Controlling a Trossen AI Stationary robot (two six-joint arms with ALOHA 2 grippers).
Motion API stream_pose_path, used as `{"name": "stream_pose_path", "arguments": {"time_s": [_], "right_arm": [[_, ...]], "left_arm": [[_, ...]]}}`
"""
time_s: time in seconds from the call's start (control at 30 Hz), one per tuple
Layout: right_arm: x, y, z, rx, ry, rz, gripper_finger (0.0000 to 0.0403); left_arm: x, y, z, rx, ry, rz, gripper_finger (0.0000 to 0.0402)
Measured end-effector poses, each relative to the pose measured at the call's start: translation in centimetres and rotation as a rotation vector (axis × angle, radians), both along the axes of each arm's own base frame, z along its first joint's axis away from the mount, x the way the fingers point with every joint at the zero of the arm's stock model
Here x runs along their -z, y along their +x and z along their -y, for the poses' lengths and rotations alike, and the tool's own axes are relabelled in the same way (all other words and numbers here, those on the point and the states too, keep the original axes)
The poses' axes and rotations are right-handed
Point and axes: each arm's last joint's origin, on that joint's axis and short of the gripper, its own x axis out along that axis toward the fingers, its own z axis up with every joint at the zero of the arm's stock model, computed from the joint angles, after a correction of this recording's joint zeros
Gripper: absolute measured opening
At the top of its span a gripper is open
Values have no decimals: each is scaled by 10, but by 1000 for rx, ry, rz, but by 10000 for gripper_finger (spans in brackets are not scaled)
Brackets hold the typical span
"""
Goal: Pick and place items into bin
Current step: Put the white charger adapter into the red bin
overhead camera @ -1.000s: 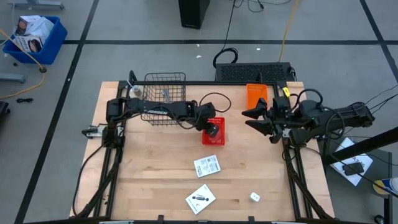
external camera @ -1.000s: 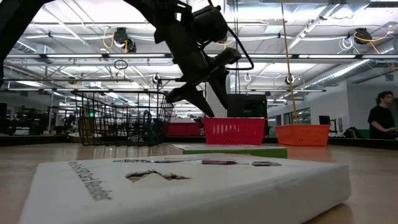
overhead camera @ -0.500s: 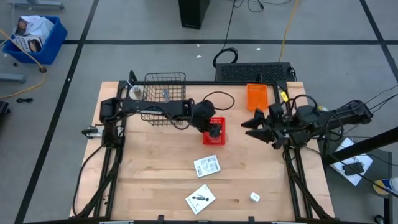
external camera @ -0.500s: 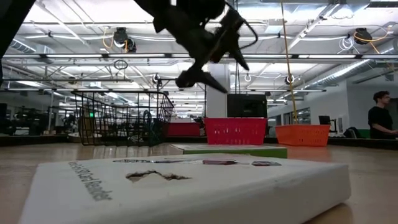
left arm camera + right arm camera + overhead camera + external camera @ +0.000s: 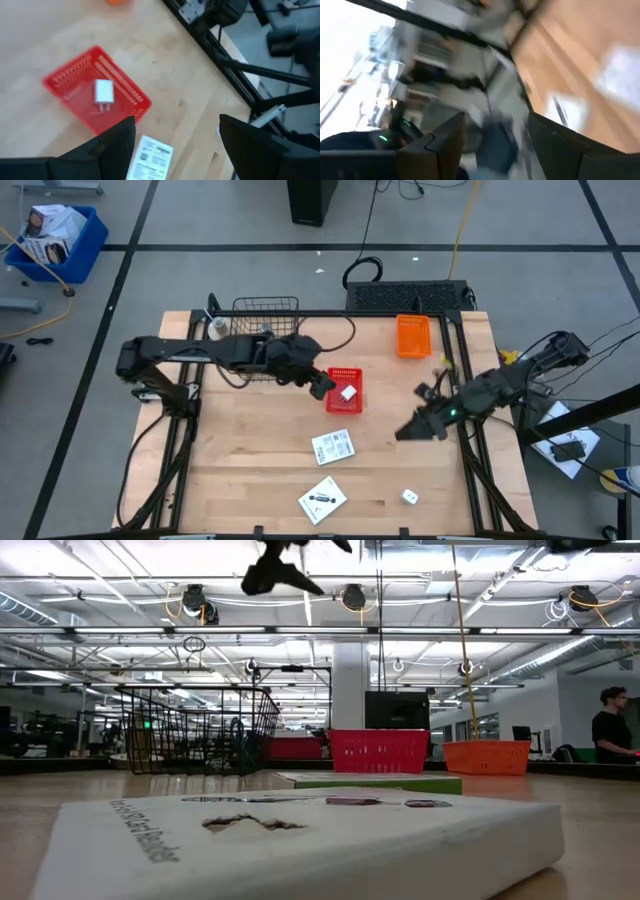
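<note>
**One block binned, packets and a second block left on the table**

Taken from the high view, left to right. At about ten o'clock on the pale wooden table (image 5: 250, 450) stands a black wire basket (image 5: 265, 330). Just right of it the left gripper (image 5: 322, 383) hangs above the table at the nine o'clock side of the small red plastic mesh bin (image 5: 343, 390), near the table's centre. Its fingers are spread wide with nothing between them, as the left wrist view shows, and inside the bin lies a small white block with two prongs (image 5: 103, 92), flat on the floor of the bin.

Below the bin, toward six o'clock, lies a flat white printed packet (image 5: 333, 446), and farther toward six o'clock a second flat white packet with a dark print (image 5: 322, 500); the two are apart and neither is touched. A tiny white block (image 5: 410, 496) sits at about five o'clock, well apart from both packets. At one o'clock is a small orange plastic bin (image 5: 412, 335).

The right gripper (image 5: 410, 432) reaches in from three o'clock, high over the table between the red bin and the tiny block. Its fingers stand apart and appear to hold nothing.

My judgement: one drop into the red bin is complete, and the next pick is beginning. The right arm looks best placed for the tiny block or the nearer packet; a flat packet would call for a low, edge-on pinch.
</note>
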Motion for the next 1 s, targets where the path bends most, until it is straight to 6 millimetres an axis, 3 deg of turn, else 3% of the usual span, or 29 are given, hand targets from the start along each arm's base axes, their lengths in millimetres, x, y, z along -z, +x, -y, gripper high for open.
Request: {"name": "stream_pose_path", "arguments": {"time_s": [0.23,0.33,0.4,0.53,0.77,1.0], "right_arm": [[30,-5,-25,-48,37,-322,192],[35,-1,-36,-55,41,-397,187],[28,5,-45,-71,50,-420,181],[28,9,-58,-142,-44,-614,167],[62,8,-84,-263,-153,-982,163],[71,17,-103,-262,-119,-931,159]], "left_arm": [[-5,-23,5,-34,130,-109,292],[-4,-21,5,-31,138,-106,292],[3,-24,5,-24,137,-167,292],[0,-23,7,-7,153,-146,292],[1,-23,7,47,211,-153,292],[2,-24,6,38,235,-176,292]]}}
